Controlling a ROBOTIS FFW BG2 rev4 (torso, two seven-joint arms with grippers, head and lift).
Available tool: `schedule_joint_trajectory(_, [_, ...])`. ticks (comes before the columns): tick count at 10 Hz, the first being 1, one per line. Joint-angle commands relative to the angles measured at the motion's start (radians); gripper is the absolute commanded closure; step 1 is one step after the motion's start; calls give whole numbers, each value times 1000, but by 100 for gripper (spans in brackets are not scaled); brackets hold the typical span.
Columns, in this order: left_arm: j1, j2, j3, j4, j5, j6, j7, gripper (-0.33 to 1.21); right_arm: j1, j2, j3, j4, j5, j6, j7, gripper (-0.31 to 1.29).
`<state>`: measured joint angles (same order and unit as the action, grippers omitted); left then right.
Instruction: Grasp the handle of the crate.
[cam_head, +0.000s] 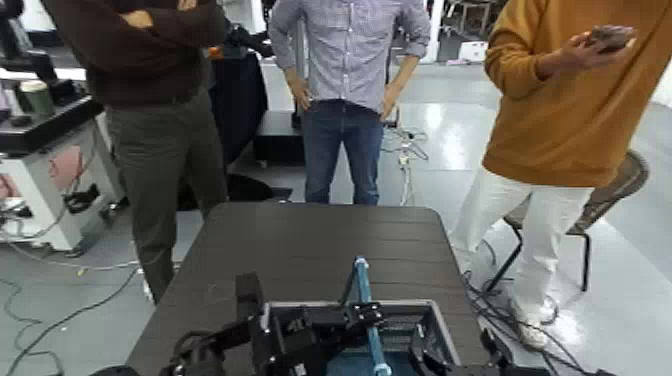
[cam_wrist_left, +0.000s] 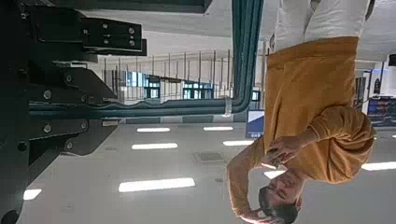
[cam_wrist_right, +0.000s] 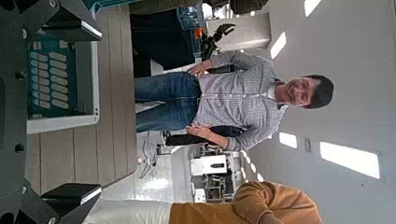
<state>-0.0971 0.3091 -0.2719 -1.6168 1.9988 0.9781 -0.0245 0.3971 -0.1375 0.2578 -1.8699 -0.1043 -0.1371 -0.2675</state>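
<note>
The grey crate (cam_head: 440, 325) sits at the near edge of the dark table (cam_head: 300, 250), and its lattice side and pale rim show in the right wrist view (cam_wrist_right: 61, 79). Its teal handle (cam_head: 365, 305) stands raised across the middle. My left gripper (cam_head: 345, 325) reaches in from the left and is shut on the handle (cam_wrist_left: 140, 107), which runs between its black fingers (cam_wrist_left: 56, 89). At the crate's right corner my right gripper (cam_head: 440, 355) waits; its fingers (cam_wrist_right: 75, 23) stand wide apart, open and holding nothing.
Three people stand along the table's far side: one in a dark top (cam_head: 150, 60), one in a checked shirt (cam_head: 345, 50), one in an orange sweater (cam_head: 560, 90). A chair (cam_head: 610, 190) stands at right. Cables (cam_head: 40, 300) lie on the floor at left.
</note>
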Motion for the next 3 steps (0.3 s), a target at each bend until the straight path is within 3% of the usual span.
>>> schedule_joint_trajectory(1, [0, -4, -1, 3, 1, -1, -3, 119, -1, -1, -3, -3, 5, 11, 1, 15])
schedule_joint_trajectory(3, [-1, -7, -6, 6, 1, -4, -9, 119, -1, 1, -6, -15, 26, 34, 8, 15])
